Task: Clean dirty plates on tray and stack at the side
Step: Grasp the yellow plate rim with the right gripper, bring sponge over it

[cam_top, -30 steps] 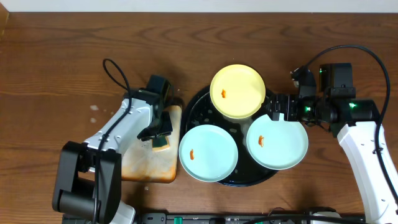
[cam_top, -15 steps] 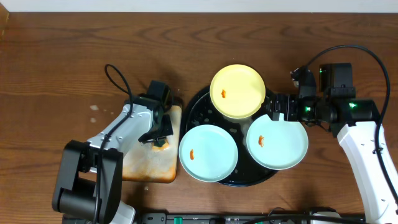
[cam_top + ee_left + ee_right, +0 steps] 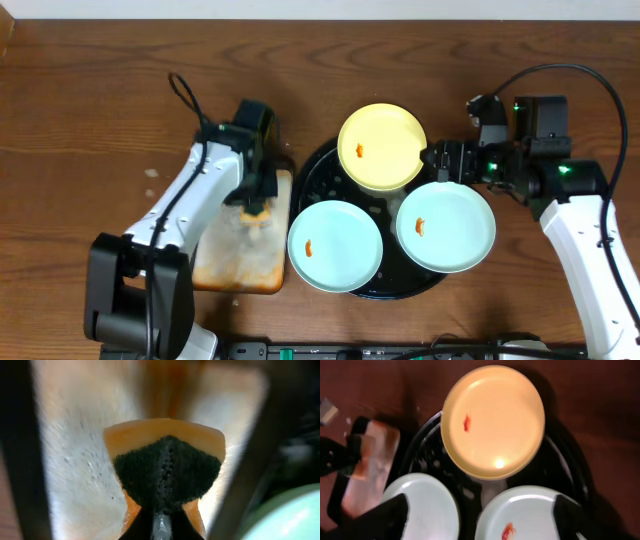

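**Pinched sponge, slick plates: where the slips could come from**

The left gripper [image 3: 256, 195] is clamped on a soft two-layer sponge [image 3: 165, 467], orange-yellow foam under a coarse dark-green scouring face. It hangs over the rectangular rusty-orange tray [image 3: 235, 262], which carries a pale soapy film. The grip appears to sit across its middle, so the foam bulges. Pressed hard against a plate, it could fold or twist out of the jaws.

The right gripper [image 3: 438, 166] stands wide and holds nothing. It is poised where the round pale-yellow plate [image 3: 385, 140] and the right-hand mint-green plate [image 3: 450, 230] lie close together. These two and the other mint-green plate [image 3: 335, 245] rest on the large round black tray [image 3: 308, 180]. Each overhangs its raised rim and bears a small orange smear.

The plates look smooth, glossy, shallow and thin-lipped, and the rusty-orange tray is wet with foam. A pinch on one lip could slide off, or tip a plate onto the brown wooden bench [image 3: 100, 90]. Closing near two rims risks catching both or nudging the neighbour.
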Controlling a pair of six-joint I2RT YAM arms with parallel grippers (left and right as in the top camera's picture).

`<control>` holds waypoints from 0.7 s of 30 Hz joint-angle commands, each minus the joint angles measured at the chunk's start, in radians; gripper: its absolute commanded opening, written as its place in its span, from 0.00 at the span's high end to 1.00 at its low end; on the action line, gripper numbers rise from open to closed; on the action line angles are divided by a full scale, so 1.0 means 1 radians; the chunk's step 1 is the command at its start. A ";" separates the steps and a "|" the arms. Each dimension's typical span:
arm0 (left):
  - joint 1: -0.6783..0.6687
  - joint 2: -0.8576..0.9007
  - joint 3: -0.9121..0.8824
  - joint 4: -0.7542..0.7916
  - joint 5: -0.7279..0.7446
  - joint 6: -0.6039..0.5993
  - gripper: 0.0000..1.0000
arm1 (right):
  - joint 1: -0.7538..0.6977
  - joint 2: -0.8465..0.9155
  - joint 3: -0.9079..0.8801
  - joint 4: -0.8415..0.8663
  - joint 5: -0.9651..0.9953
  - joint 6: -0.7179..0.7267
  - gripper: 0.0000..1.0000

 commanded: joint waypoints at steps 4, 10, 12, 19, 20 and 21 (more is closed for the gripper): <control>0.000 -0.023 0.156 -0.024 0.000 0.026 0.93 | 0.066 0.034 0.017 0.106 0.200 -0.021 0.22; -0.042 -0.022 0.233 0.098 0.109 0.025 0.92 | 0.067 0.161 0.017 0.210 0.237 -0.020 0.29; -0.074 -0.018 0.233 0.169 0.108 0.017 0.93 | 0.067 0.216 0.017 0.254 0.231 -0.008 0.32; -0.187 0.050 0.233 0.384 0.108 -0.028 0.92 | 0.067 0.371 0.017 0.343 0.236 0.036 0.50; -0.197 0.060 0.233 0.399 0.108 -0.033 0.93 | 0.067 0.388 0.017 0.352 0.251 0.036 0.52; -0.206 0.072 0.233 0.414 0.108 -0.043 0.93 | 0.067 0.405 0.017 0.363 0.264 0.036 0.54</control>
